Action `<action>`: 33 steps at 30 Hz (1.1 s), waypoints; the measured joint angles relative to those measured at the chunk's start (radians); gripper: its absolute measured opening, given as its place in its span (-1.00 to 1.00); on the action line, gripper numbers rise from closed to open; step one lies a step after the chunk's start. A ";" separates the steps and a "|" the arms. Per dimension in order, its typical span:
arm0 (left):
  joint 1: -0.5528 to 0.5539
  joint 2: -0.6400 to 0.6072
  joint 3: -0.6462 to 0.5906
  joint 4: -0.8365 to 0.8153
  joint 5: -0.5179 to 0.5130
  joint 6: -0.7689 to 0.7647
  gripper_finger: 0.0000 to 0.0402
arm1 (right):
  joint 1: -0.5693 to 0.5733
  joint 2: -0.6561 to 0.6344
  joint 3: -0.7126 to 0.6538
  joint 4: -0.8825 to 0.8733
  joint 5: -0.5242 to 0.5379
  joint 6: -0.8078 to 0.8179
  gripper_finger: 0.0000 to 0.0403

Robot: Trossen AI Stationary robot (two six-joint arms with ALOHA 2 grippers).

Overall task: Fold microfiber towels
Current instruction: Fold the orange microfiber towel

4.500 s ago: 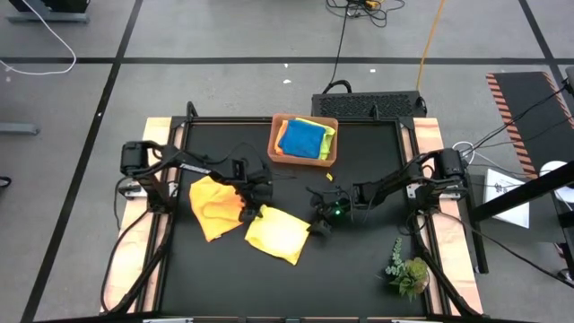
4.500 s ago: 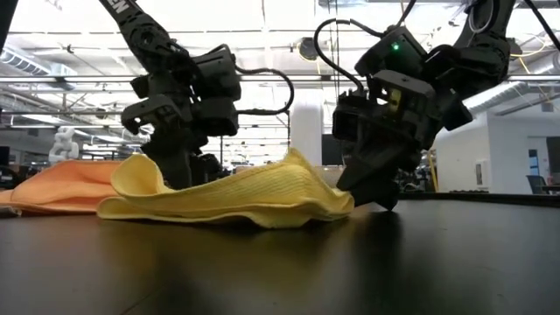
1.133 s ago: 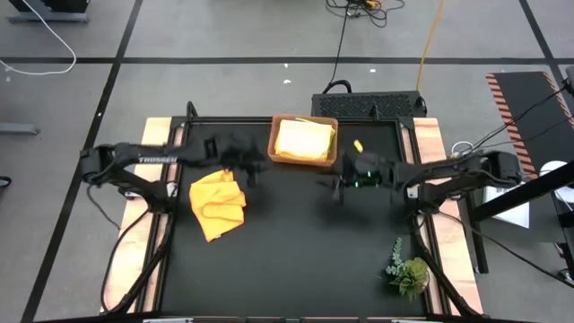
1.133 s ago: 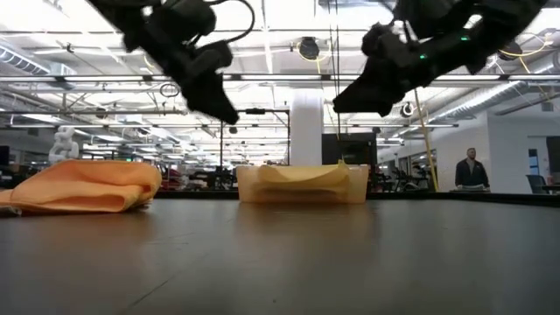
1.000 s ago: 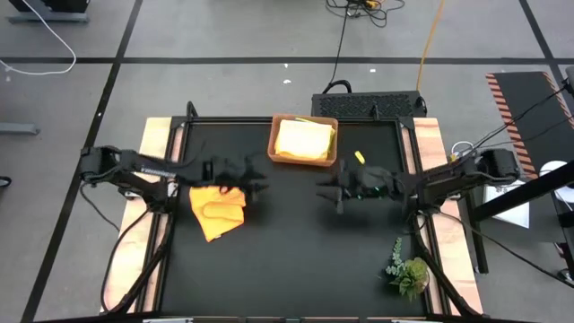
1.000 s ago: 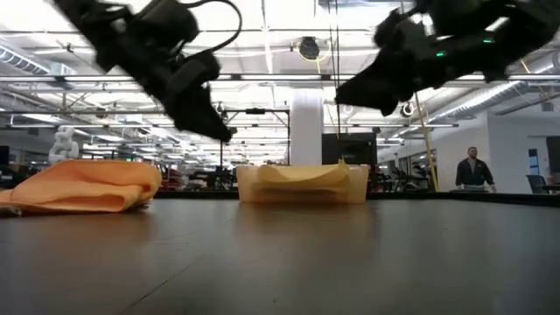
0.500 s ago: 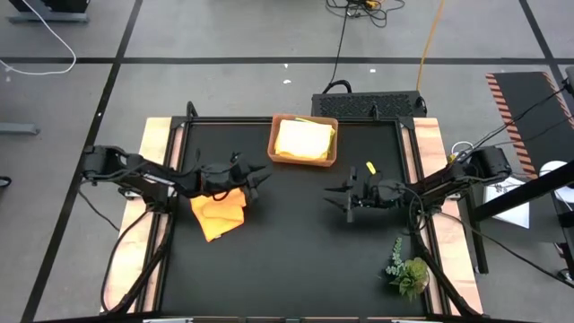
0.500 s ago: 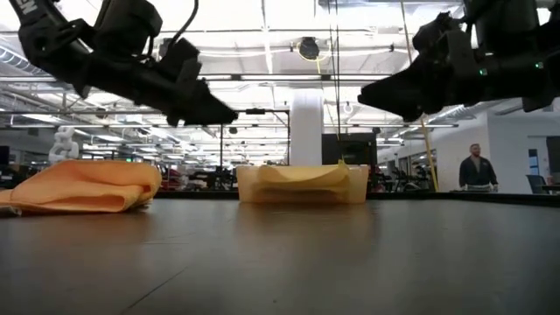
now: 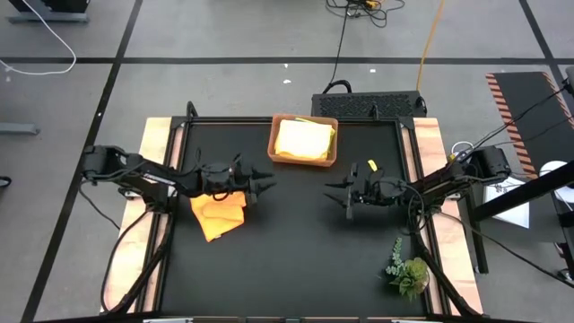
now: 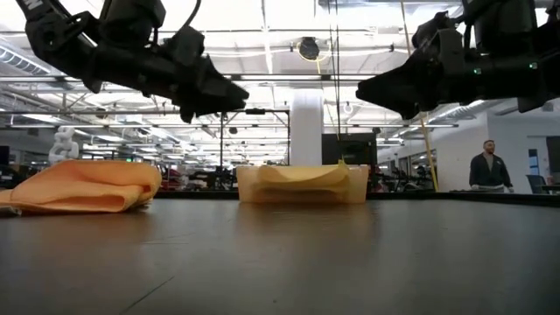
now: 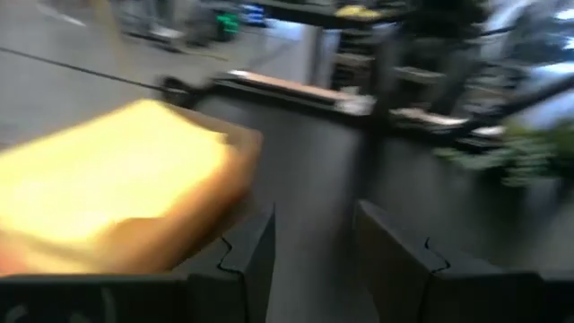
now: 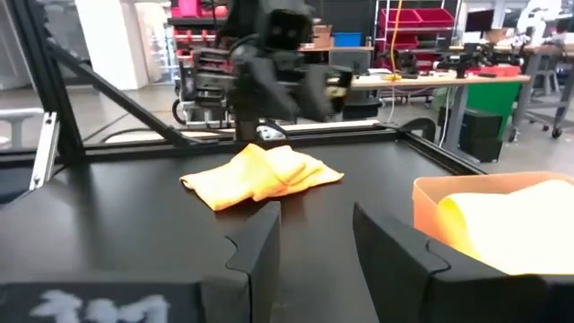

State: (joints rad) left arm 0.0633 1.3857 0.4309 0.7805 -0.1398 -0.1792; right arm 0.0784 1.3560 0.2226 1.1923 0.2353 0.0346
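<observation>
A folded yellow towel [image 9: 303,139] lies on top in the terracotta tray [image 9: 274,152] at the table's far middle. A rumpled orange towel [image 9: 218,215] lies on the table at the left, also in the low view [image 10: 83,186] and the right wrist view [image 12: 260,175]. My left gripper [image 9: 266,187] hovers just right of the orange towel, open and empty. My right gripper [image 9: 334,193] hovers right of centre, facing it, open and empty. Both point about level, well above the table [image 10: 236,99] [image 10: 363,90]. Each wrist view shows nothing between the fingers [image 11: 314,242] [image 12: 314,233].
A small green plant sprig [image 9: 408,269] lies at the near right corner. The tray [image 10: 302,185] stands at the far edge between the two grippers. The black table top [image 9: 296,242] lies bare in the middle and near side. A person [image 10: 488,171] stands far off in the room.
Both grippers have tipped up from slanting down to about level, and both arms have risen from the table. The yellow towel in the tray and the orange towel now lie still.
</observation>
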 joint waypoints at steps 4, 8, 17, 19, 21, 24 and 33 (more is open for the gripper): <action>-0.074 0.002 0.000 -0.034 0.059 -0.025 -0.24 | 0.011 0.000 0.000 -0.012 0.000 0.032 -0.34; -0.184 0.002 0.000 -0.071 -0.031 -0.018 -0.24 | 0.015 0.000 0.000 -0.054 -0.001 0.041 -0.34; -0.429 0.002 0.000 -0.203 -0.332 -0.055 -0.24 | 0.066 0.000 0.000 -0.136 -0.031 0.080 -0.34; -0.460 0.002 0.000 -0.281 -0.410 -0.113 -0.24 | 0.078 0.000 0.000 -0.186 -0.030 0.125 -0.34; -0.478 0.002 0.000 -0.357 -0.465 -0.193 -0.24 | 0.092 0.000 0.000 -0.224 -0.029 0.171 -0.34; -0.484 0.002 0.000 -0.437 -0.495 -0.277 -0.24 | 0.106 0.000 0.000 -0.262 -0.029 0.191 -0.34; -0.444 -0.047 0.174 -1.009 -0.435 -0.436 -0.24 | 0.134 0.000 0.000 -0.262 -0.024 0.190 -0.34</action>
State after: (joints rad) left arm -0.3806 1.3388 0.6047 -0.2286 -0.5746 -0.6157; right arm 0.2120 1.3563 0.2222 0.9305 0.2117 0.2245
